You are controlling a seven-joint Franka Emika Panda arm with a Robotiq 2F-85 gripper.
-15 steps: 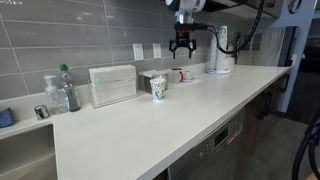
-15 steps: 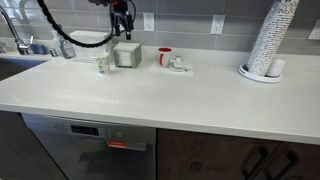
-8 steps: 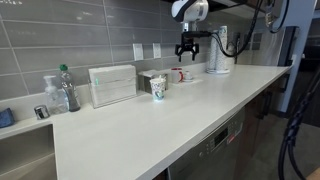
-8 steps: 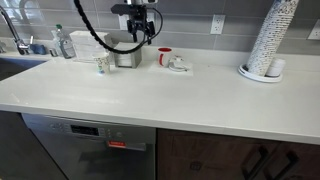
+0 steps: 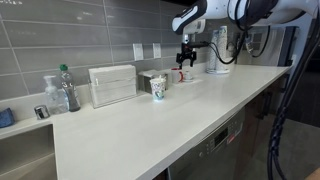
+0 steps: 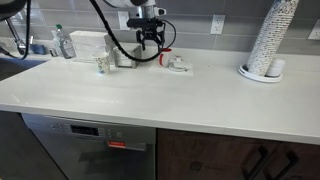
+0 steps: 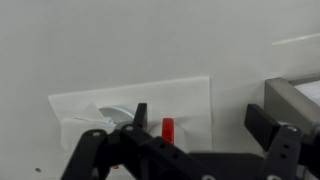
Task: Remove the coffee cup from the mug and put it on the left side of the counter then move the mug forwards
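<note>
1. The gripper [image 5: 184, 60] hangs in the upper middle of the frame, pointing down, just above the red mug [image 5: 181, 74]. It does not touch the mug.
2. In the wrist view the gripper [image 7: 200, 125] has its jaws spread wide with nothing between them. Only a red sliver of the mug [image 7: 168, 127] shows, low and centre.
3. The mug [image 6: 165, 57] stands at the back of the white counter [image 6: 200, 100], near the tiled wall. Something white sits against it, but whether this is a cup inside the mug is too small to tell.
4. A white paper sheet [image 7: 130, 105] lies flat on the counter under the mug area, with a crumpled white piece on its right part.
5. A patterned paper cup [image 5: 158, 90] stands upright left of the mug and well apart from it. Something white pokes up out of its top.
6. Also on the counter [image 5: 200, 115]: a white dispenser box [image 5: 112, 85], a plastic bottle [image 5: 67, 88] at far left, and a small white container [image 5: 217, 52] beyond the mug.
7. A tall stack of paper cups [image 6: 272, 38] stands at upper right.
</note>
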